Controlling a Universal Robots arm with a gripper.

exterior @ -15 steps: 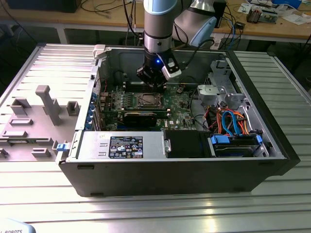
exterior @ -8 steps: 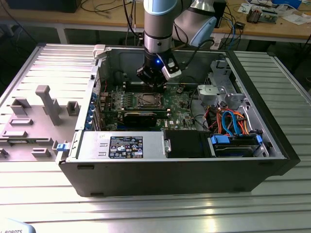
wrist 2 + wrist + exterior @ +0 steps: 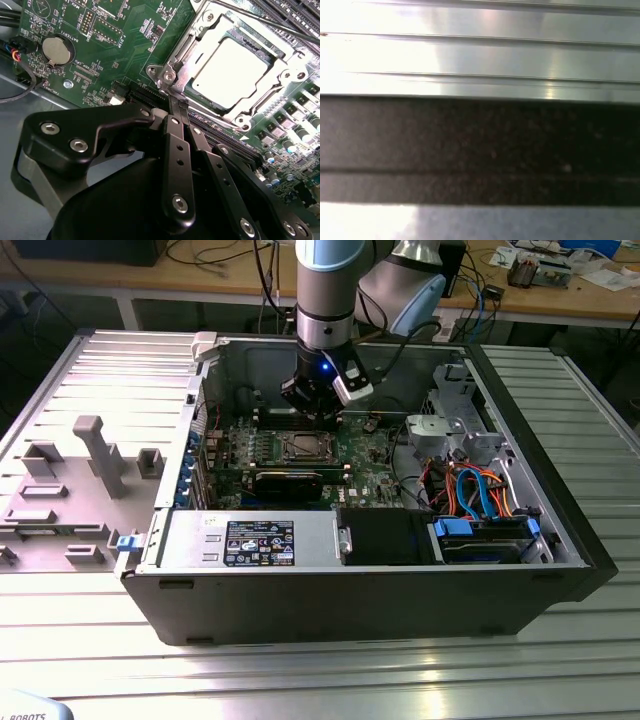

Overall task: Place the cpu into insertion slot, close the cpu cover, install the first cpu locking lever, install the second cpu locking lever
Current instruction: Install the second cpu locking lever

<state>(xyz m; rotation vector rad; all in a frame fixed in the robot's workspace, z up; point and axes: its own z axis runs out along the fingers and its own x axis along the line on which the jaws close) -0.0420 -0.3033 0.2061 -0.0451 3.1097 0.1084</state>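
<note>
You have the cpu [image 3: 231, 73] seated in the insertion slot [image 3: 176, 56], and the cpu cover [image 3: 280, 80] looks closed over it. Your gripper [image 3: 178, 107] sits at the slot's corner, jaws together on what may be a locking lever; levers seem unfinished

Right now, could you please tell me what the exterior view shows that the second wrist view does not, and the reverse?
Exterior alone: the open computer case, the blue and orange cables and the grey arm above the board. Second wrist alone: a round coin battery and the screws on the cpu cover. Both: the green motherboard, the cpu seated under its cover, and the pincer next to the socket.
</note>
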